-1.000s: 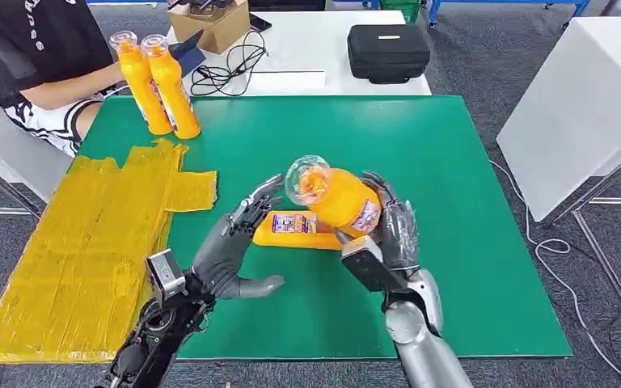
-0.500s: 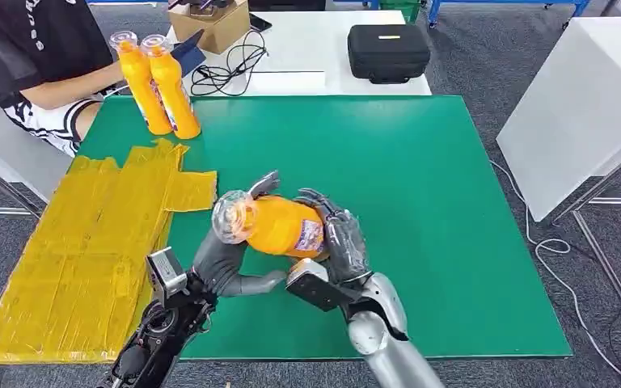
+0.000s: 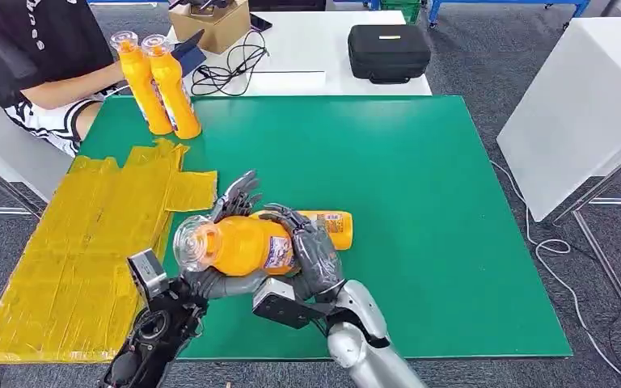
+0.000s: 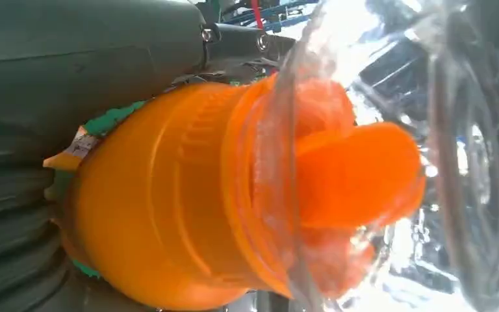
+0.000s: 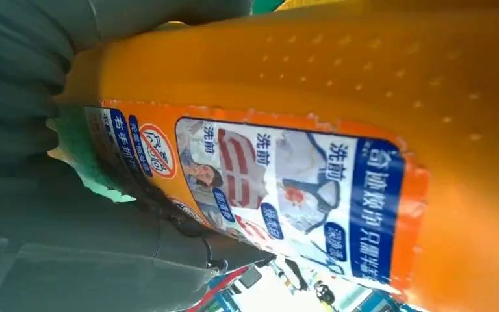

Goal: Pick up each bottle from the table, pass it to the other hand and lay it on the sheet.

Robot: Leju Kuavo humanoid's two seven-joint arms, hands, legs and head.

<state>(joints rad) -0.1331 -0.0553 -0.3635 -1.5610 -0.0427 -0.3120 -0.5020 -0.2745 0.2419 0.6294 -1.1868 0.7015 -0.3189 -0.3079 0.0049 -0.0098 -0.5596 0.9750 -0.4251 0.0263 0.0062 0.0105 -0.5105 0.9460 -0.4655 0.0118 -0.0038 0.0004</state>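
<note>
The orange plastic bottle with a clear domed cap [image 3: 238,245] sits between both hands, raised above the green table mat [image 3: 420,162] near its front edge. The right hand [image 3: 306,250] wraps its dark fingers over the bottle's base end and label, gripping it. The left hand [image 3: 225,242] lies under and behind the neck end, thumb below and fingers spread upward past the bottle; whether it grips the bottle cannot be told.

The bottle's long axis runs roughly left to right, with the cap pointing toward the yellow crinkled sheet [image 3: 89,250] on the left. In the right wrist view the label [image 5: 279,188] is orange with blue bands of Chinese characters and small pictures of clothing; no brand is legible.

A second orange bottle [image 3: 331,228] lies on its side on the mat just behind the right hand. Two more orange bottles [image 3: 158,85] stand upright at the mat's far left corner, beside a seated person [image 3: 40,56].
</note>
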